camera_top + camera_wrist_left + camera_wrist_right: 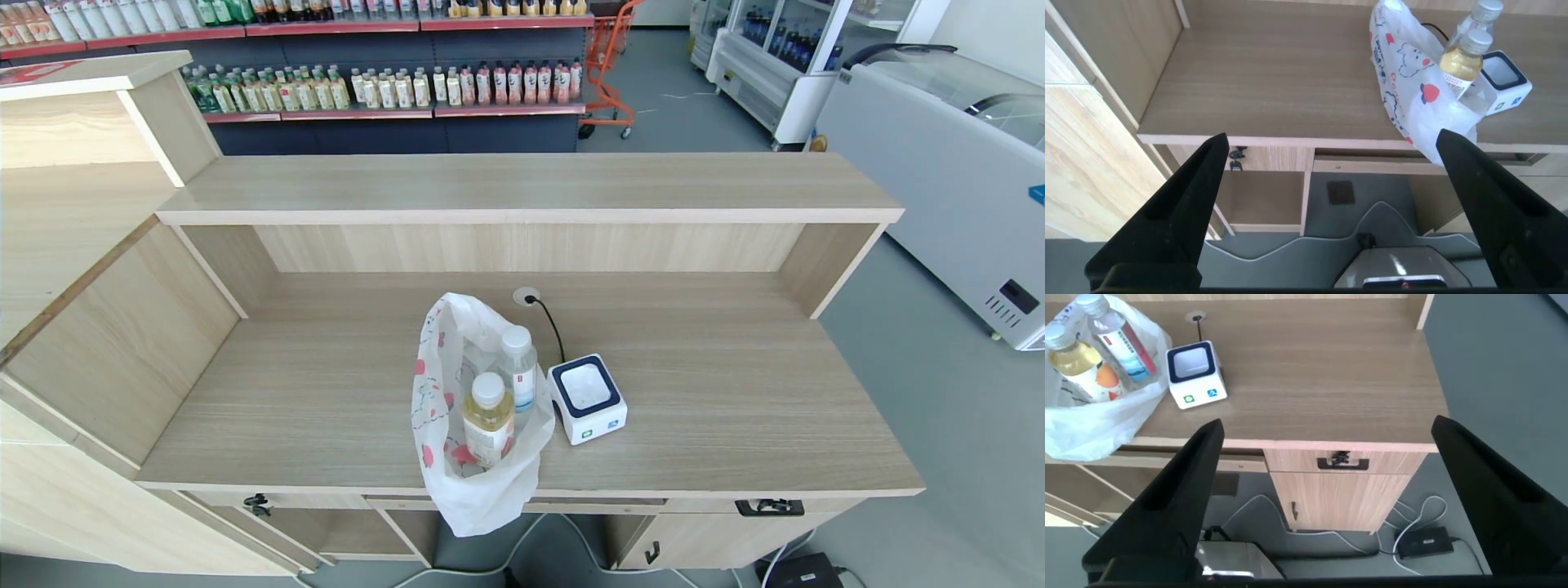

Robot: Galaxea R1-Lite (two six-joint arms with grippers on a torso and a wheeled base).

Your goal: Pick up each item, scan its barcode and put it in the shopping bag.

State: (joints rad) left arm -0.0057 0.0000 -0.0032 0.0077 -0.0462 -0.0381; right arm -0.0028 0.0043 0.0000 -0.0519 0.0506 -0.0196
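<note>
Counter (326, 392): shopping bag (437, 384) holds two bottles (488, 420) beside scanner (586, 398); wrist views add left pincer (1333, 137), right pincer (1327, 423), both spread.

Centre of frame: white printed plastic shopping bag (437, 384) on light wooden counter (718, 392), overhanging its lower edge. Inside, yellow-drink plastic bottle (488, 420) stands below clear plastic bottle (518, 367). White cube scanner (586, 398) sits just right of the bag.

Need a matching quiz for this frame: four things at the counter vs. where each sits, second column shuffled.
1 shopping bag
2 yellow-drink bottle
3 scanner
4 black cable

A leads back to the hole in the counter
B upright inside the bag
C drapes over the counter's front edge
D on the counter, just right of the bag

Pairs: 1-C, 2-B, 3-D, 4-A
</note>
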